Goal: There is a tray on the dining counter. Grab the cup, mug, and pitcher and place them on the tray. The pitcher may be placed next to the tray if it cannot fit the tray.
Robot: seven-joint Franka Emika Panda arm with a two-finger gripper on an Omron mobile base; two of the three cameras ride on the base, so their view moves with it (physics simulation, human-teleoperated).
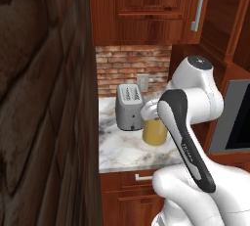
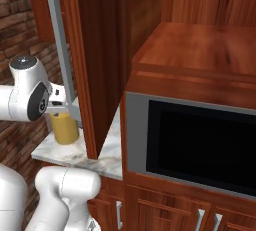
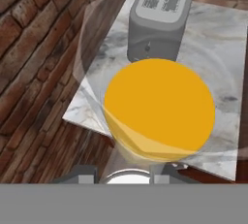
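Observation:
The pitcher (image 1: pixel 154 133) is a tall clear cylinder, yellow-orange inside. It stands upright on a marble kitchen counter (image 1: pixel 122 152), just right of a grey toaster (image 1: pixel 129 106). My gripper (image 2: pixel 59 106) is at its top, pointing down. In the hand view I look straight into the pitcher (image 3: pixel 160 106), and my gripper (image 3: pixel 127 172) sits at its near rim, shut on it. From the right the pitcher (image 2: pixel 65 130) shows below the hand, its base at the counter top. The tray, the cup and the mug are out of view.
The toaster (image 3: pixel 162 14) stands close behind the pitcher, against a brick wall (image 1: pixel 132 66). A wood cabinet side (image 2: pixel 100 65) rises right beside the hand. A built-in microwave (image 2: pixel 200 145) lies to the right. A dark brick wall (image 1: pixel 44 98) blocks the left.

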